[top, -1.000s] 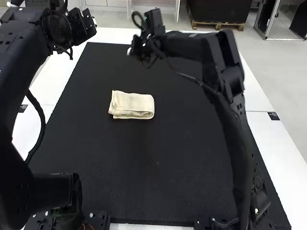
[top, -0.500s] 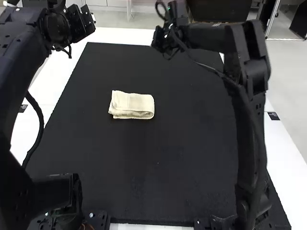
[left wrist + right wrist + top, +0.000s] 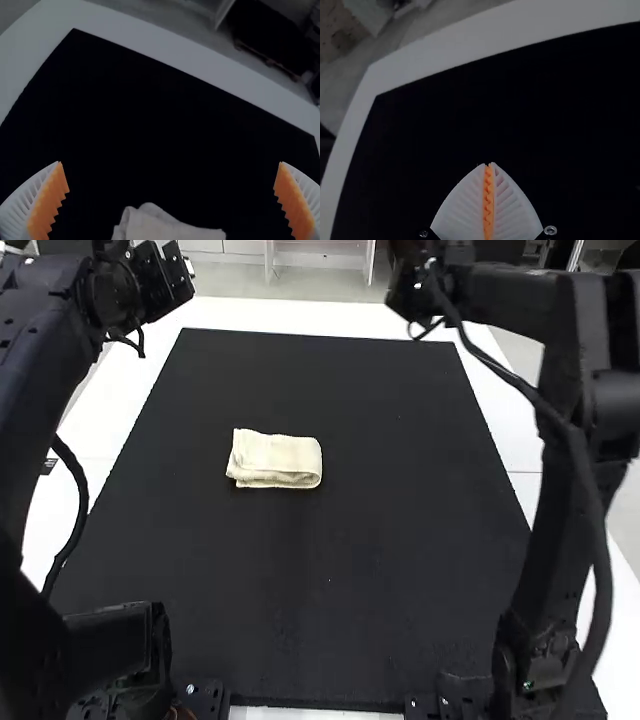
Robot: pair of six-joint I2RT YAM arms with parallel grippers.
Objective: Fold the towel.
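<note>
The folded towel [image 3: 274,457], likely light, soft and best pinched at its layered edge [image 3: 277,481], lies on the mat [image 3: 330,590], left hand [image 3: 170,162] spread apart, right hand [image 3: 489,164] together.

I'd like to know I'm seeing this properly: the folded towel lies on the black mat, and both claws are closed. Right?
Not quite: the left claw is open, its fingers wide apart in the left wrist view. The right claw is closed, and the folded towel does lie on the black mat.
</note>
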